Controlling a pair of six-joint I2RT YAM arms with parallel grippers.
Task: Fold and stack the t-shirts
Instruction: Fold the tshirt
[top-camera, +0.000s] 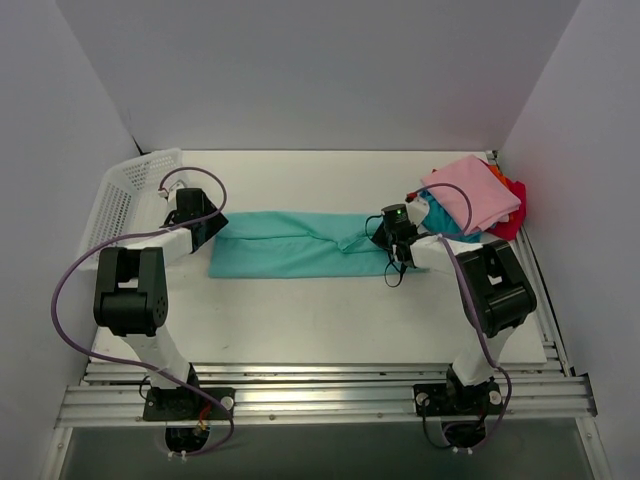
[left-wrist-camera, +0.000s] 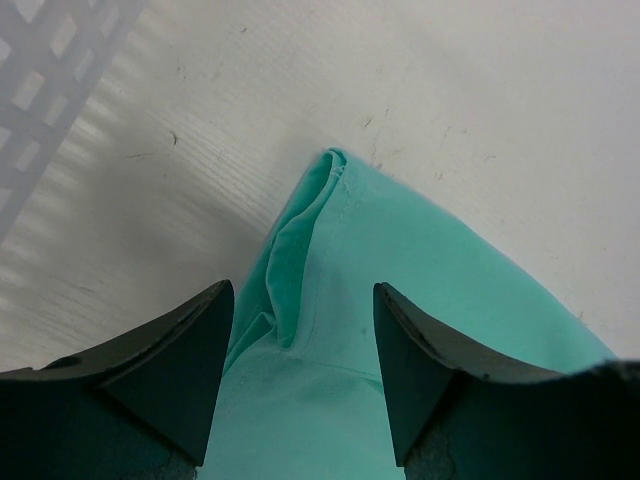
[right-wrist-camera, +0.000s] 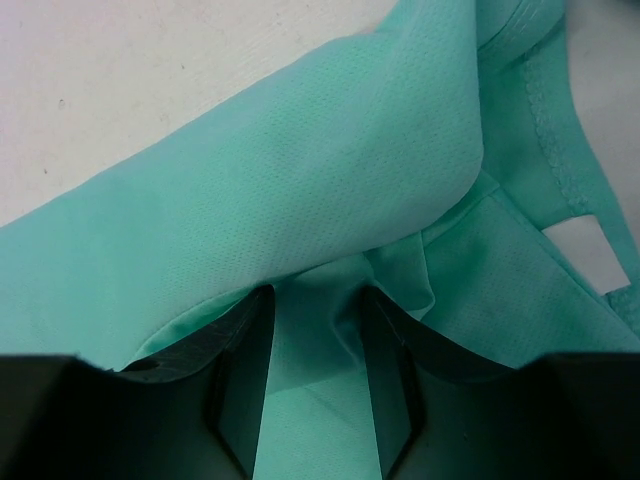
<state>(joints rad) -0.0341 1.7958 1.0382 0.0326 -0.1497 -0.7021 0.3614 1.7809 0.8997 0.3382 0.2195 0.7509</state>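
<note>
You're mid-fold: left gripper (left-wrist-camera: 302, 298) stands wide astride one end of the teal-green cloth t-shirt (top-camera: 290, 245); right gripper (right-wrist-camera: 315, 305) is narrow around a fold, grip unclear. Next, probably: pinch both, fold over.

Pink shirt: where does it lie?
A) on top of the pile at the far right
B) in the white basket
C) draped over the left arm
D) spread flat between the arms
A: the pink shirt tops the pile at the far right; the teal shirt is the one spread flat.
</note>
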